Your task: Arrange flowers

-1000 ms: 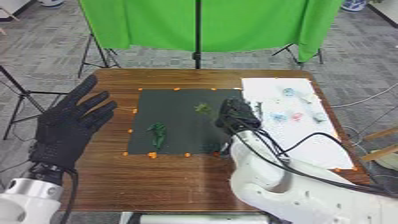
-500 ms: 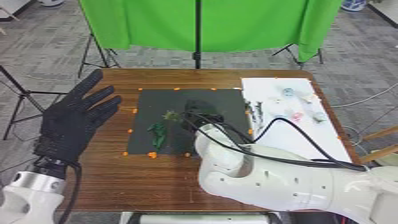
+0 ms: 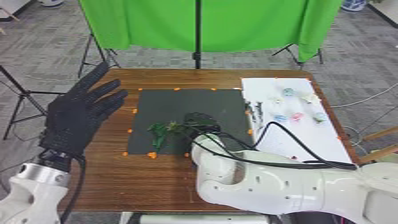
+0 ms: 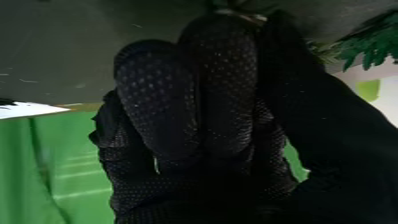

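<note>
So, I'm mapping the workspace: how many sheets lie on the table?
2: the dark sheet below the right hand, and the white sheet to its right, with small flowers.

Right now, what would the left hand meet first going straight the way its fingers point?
Likely the green cloth beyond the table, though how high the left hand sits is unclear.

The right hand (image 3: 202, 121) has moved left over the mat (image 3: 169, 104), then nearer, and the sprig (image 3: 176, 128) in its fingers has travelled with it, now close beside the green leaves (image 3: 157, 138). The left hand (image 3: 71, 120) has shifted slightly right and farther off.
</note>
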